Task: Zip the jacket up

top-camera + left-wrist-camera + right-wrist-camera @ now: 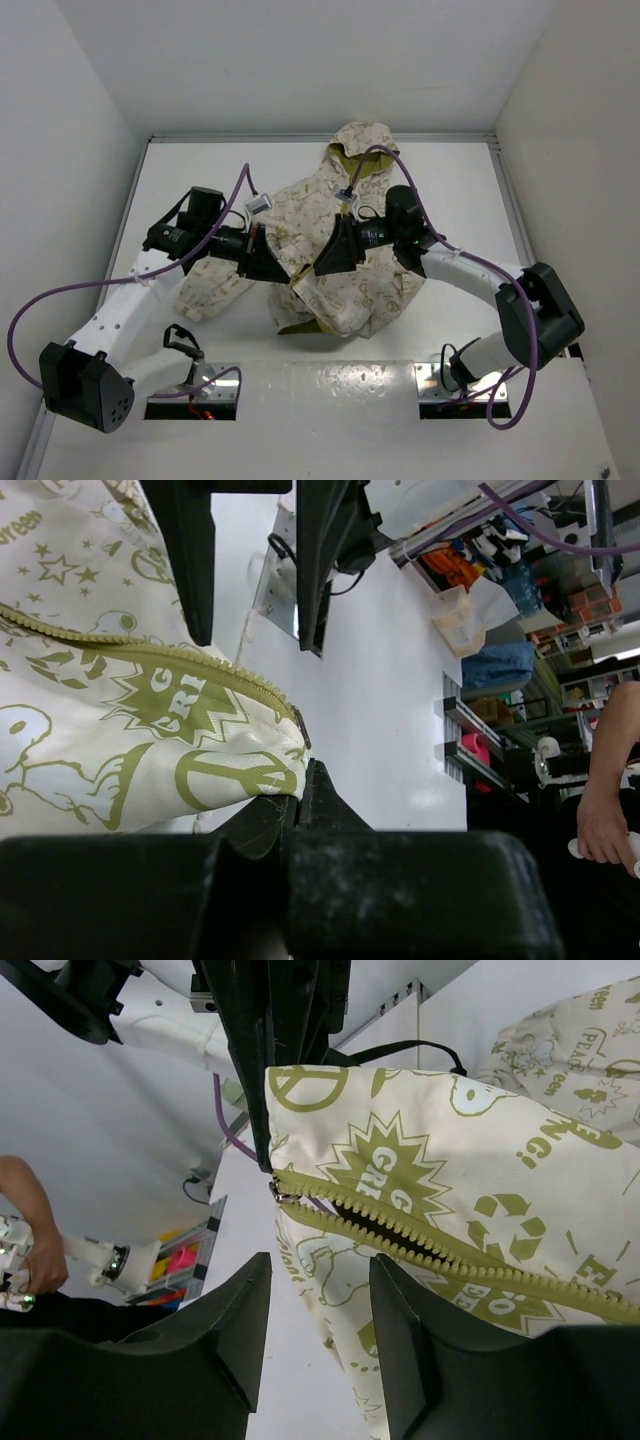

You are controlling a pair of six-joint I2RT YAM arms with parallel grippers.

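The cream jacket (370,290) with olive print lies mid-table, hood (360,140) at the far end. My left gripper (280,268) is shut on the jacket's bottom hem corner, seen pinched between its jaws in the left wrist view (298,795) just below the end of the olive zipper (180,660). My right gripper (322,262) faces it, open and empty. In the right wrist view (318,1280) its fingers straddle the fabric just below the zipper slider (276,1192), which sits at the zipper's bottom end. The teeth gape apart a little beyond the slider.
White walls enclose the table on three sides. Two metal mounting plates (190,395) (450,385) sit at the near edge. Purple cables (60,300) loop off both arms. The jacket's left sleeve (210,290) lies under the left arm.
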